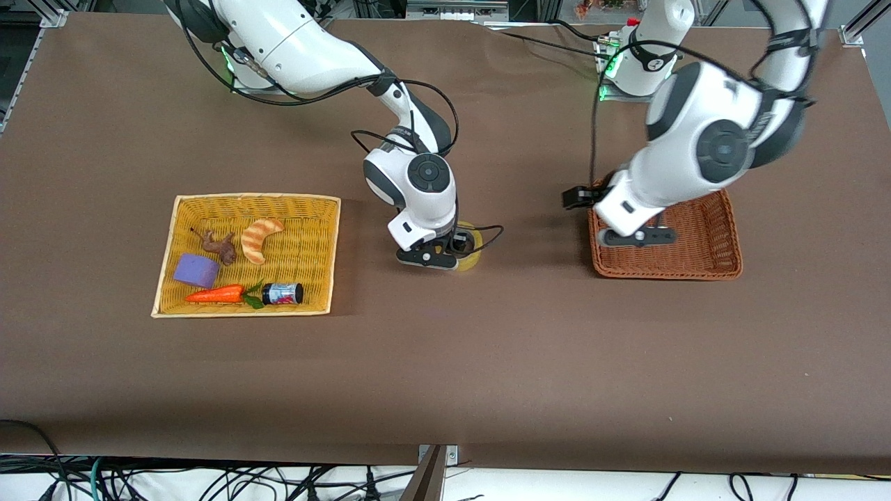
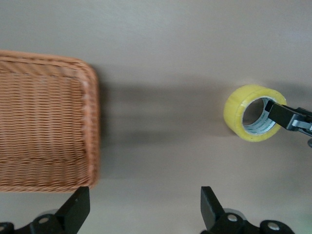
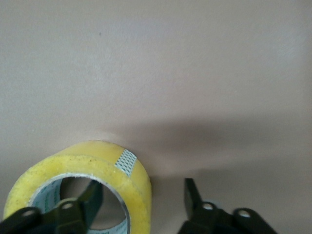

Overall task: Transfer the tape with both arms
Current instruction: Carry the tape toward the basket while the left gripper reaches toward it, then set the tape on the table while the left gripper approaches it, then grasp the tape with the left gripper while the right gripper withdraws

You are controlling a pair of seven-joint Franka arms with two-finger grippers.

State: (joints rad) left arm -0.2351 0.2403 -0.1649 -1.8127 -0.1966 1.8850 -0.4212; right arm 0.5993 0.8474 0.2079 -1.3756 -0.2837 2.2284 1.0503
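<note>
The tape (image 1: 472, 260), a yellowish ring, lies on the brown table near the middle. My right gripper (image 1: 431, 257) is down on it and open. In the right wrist view one finger (image 3: 90, 200) is inside the tape's (image 3: 97, 161) hole and the other finger (image 3: 191, 192) is outside its wall, with a gap between them and the wall. My left gripper (image 1: 637, 236) is open and empty, over the edge of the brown basket (image 1: 724, 259) that faces the tape. The left wrist view shows the tape (image 2: 239, 109) with a right gripper finger (image 2: 287, 116) in its hole.
The brown wicker basket (image 2: 48, 122) sits toward the left arm's end. A yellow wicker tray (image 1: 254, 199) toward the right arm's end holds a croissant (image 1: 261, 239), a carrot (image 1: 216, 295), a small black jar (image 1: 283, 293), a purple block (image 1: 196, 270) and a brown figure (image 1: 219, 245).
</note>
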